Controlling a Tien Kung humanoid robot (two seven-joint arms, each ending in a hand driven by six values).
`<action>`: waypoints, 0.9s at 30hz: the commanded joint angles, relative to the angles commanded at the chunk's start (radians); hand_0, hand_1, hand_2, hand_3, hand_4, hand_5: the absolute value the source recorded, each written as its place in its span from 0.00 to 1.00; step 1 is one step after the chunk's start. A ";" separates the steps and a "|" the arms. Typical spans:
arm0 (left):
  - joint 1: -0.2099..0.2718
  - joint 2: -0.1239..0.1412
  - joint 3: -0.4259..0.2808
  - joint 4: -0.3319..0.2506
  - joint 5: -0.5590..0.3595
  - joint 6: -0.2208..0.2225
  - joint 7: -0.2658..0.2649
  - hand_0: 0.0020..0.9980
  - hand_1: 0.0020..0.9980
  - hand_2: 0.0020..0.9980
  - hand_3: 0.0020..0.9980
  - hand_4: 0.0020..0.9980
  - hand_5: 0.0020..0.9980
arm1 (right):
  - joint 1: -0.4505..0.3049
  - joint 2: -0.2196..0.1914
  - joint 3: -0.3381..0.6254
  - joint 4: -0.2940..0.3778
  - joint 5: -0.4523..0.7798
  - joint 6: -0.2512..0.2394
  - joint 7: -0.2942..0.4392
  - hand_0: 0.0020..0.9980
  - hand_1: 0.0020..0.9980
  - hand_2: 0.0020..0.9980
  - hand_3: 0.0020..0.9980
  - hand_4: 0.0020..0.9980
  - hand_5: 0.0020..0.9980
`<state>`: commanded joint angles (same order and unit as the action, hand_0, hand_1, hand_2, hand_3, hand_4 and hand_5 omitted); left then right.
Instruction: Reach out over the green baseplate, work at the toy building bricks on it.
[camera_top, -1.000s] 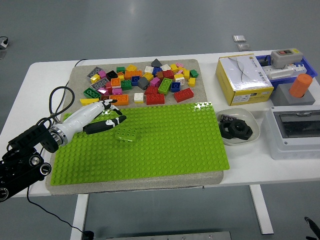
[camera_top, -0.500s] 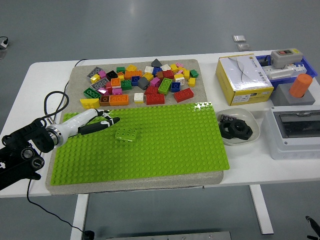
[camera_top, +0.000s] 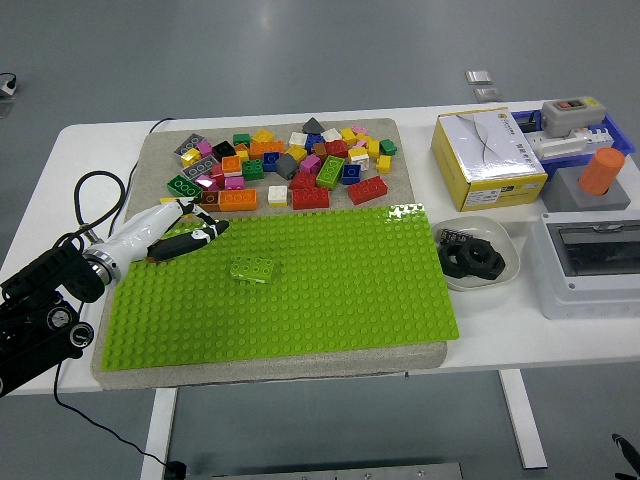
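Observation:
A bright green baseplate (camera_top: 320, 290) lies on a grey mat in the middle of the table. One green brick (camera_top: 253, 269) sits on its left part. A heap of loose coloured bricks (camera_top: 290, 165) lies on the mat behind the plate. My left hand (camera_top: 195, 228) hovers over the plate's far left corner, to the left of the green brick and apart from it. Its fingers are stretched out and hold nothing. Only a fingertip of my right hand is in view, at the lower right edge.
A yellow and white box (camera_top: 488, 158) stands at the right. A white dish with black parts (camera_top: 473, 256) lies next to the plate's right edge. A grey electrical box (camera_top: 590, 265) and an orange cylinder (camera_top: 601, 171) stand at the far right. A black cable (camera_top: 95, 200) loops at the left.
My left hand has drawn back to the left and away from the green brick, from right beside it to the plate's far left corner. The brick stays in place.

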<state>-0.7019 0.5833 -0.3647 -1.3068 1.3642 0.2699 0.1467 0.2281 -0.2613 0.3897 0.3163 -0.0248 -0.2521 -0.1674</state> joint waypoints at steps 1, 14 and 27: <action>0.001 -0.006 0.002 0.008 0.004 0.002 -0.003 1.00 1.00 1.00 0.69 0.80 1.00 | 0.001 0.000 0.002 0.000 -0.003 0.000 -0.001 0.68 0.66 0.72 0.74 0.88 0.84; 0.030 -0.002 0.025 0.021 0.113 0.015 0.004 1.00 1.00 1.00 0.68 0.81 1.00 | 0.005 0.002 0.008 0.001 -0.015 0.001 -0.007 0.68 0.66 0.72 0.74 0.88 0.84; 0.037 0.028 0.018 -0.173 0.189 -0.045 0.209 1.00 1.00 1.00 0.68 0.71 1.00 | -0.002 0.004 0.012 0.000 -0.024 0.001 -0.008 0.68 0.66 0.72 0.74 0.88 0.84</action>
<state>-0.6649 0.6118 -0.3469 -1.4798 1.5532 0.2244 0.3554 0.2259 -0.2576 0.4015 0.3164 -0.0488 -0.2512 -0.1756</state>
